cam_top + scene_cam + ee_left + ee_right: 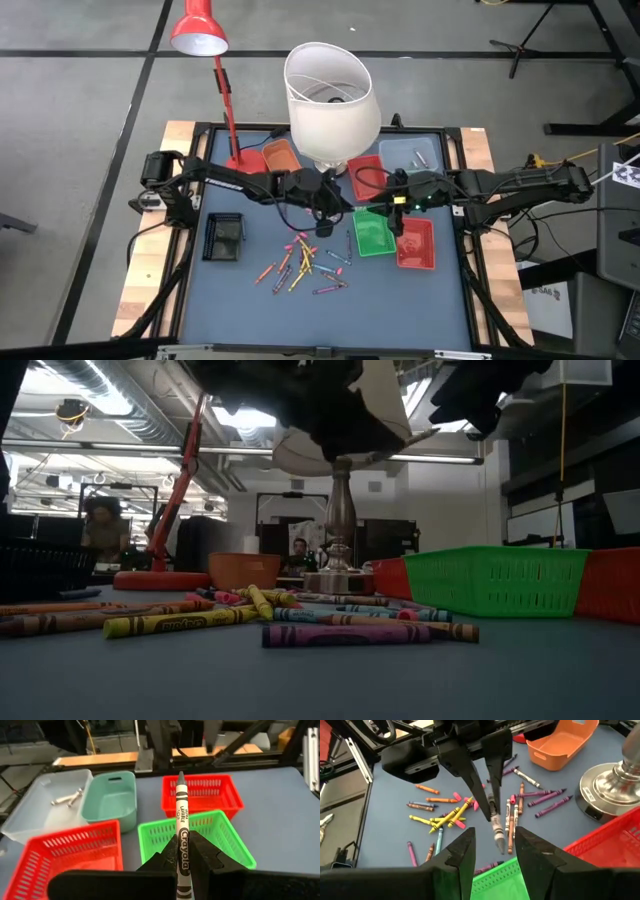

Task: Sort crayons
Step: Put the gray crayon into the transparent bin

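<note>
From above, we see the left arm reaching in from the left edge toward the middle of the frame, its left gripper (325, 212) hanging just below the base of a white lamp (330, 92). The right arm stretches in from the right edge, and the right gripper (398, 212) sits over the green tray (372, 233), with a red tray (416, 246) just beside it. The loose crayons (305, 262) lie scattered on the blue mat at lower centre.

At table height, we see the crayons (300, 618) spread along the left and middle of the frame, a purple one nearest the camera, and the green tray (495, 580) at right. Dark arm parts hang at the top edge.

From the left wrist, we see the left gripper (181, 862) clamped tight on a grey crayon (181, 820) that stands upright at centre frame, tip upward, over the green tray (197, 836).

From the right wrist, we see the right gripper (492, 847) partly open at the bottom of the frame with nothing between its fingers. Beyond it, at centre, the left gripper (492, 805) points down, pinching the grey crayon (496, 827) above the scattered pile.
</note>
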Motion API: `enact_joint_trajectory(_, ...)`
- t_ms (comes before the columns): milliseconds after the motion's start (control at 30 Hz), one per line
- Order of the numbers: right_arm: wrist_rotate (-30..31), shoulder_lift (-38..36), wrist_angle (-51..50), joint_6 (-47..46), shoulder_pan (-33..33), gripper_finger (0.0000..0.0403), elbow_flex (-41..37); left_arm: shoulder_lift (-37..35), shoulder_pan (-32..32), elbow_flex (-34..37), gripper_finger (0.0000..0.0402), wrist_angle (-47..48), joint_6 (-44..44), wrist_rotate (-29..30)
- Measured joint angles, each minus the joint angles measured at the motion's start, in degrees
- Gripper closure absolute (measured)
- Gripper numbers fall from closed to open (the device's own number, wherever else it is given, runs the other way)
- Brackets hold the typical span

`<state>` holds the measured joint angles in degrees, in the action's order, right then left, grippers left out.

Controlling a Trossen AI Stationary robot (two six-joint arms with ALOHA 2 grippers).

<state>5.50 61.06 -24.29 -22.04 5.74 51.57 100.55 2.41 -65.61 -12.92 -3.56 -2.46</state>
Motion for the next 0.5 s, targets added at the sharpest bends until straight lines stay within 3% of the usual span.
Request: enact_joint_trajectory(500, 0.0, 0.0, 0.7, 0.0, 0.0, 0.0267, 0.0, 0.0, 0.0, -2.2, 0.0394, -2.9, -0.1, 0.3)
